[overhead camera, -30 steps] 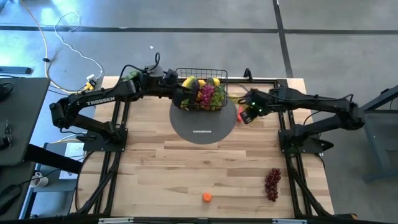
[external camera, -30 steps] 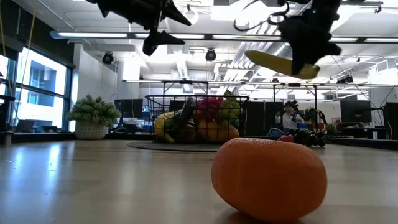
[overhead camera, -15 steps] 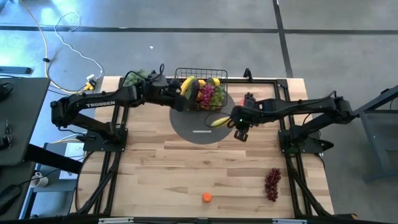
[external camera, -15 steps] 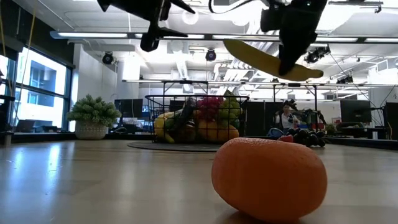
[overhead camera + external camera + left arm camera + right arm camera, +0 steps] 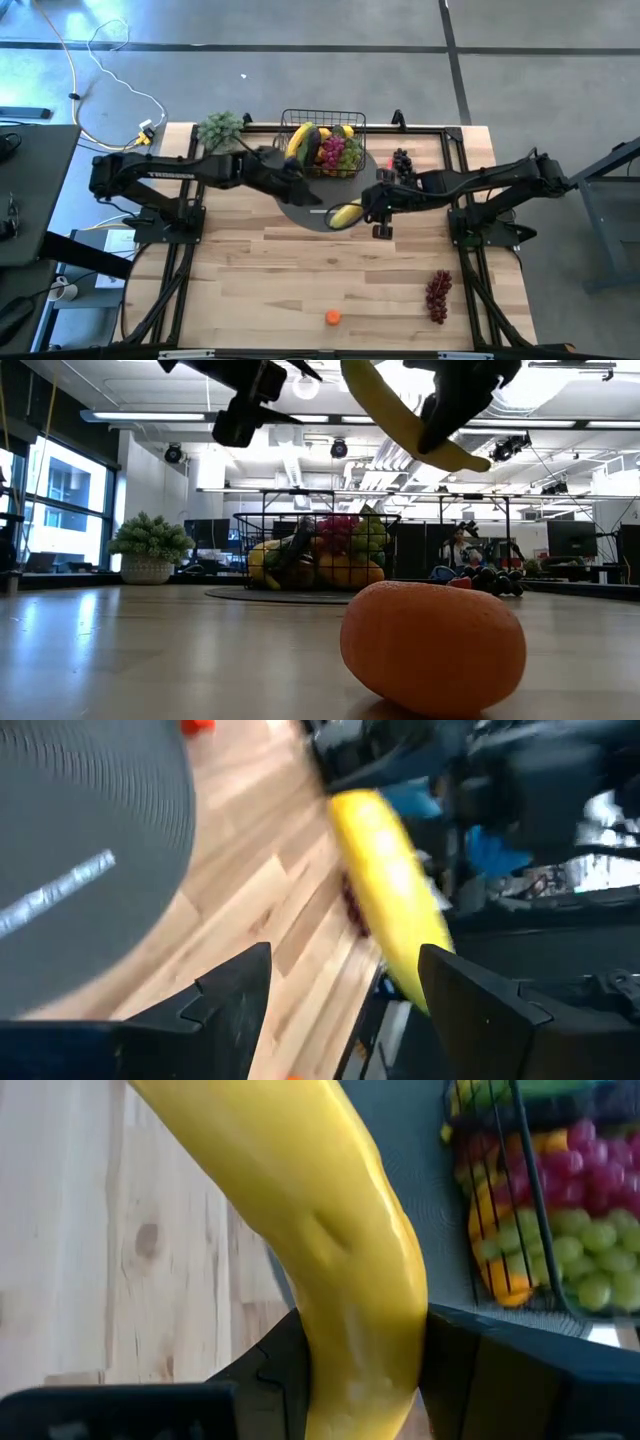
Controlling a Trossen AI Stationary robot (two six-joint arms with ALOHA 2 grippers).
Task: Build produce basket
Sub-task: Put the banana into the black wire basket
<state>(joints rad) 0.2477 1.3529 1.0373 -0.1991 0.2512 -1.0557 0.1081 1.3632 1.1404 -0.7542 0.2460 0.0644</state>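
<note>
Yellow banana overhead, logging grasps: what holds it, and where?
The right pincer grips the curved yellow toy banana near one end; the left pincer is open, empty.

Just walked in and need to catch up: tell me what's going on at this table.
The right gripper is shut on a banana, held above the round mat's edge beside the filled basket. The left gripper hangs open over the mat, empty. An orange fruit and purple grapes lie loose on the table.
</note>
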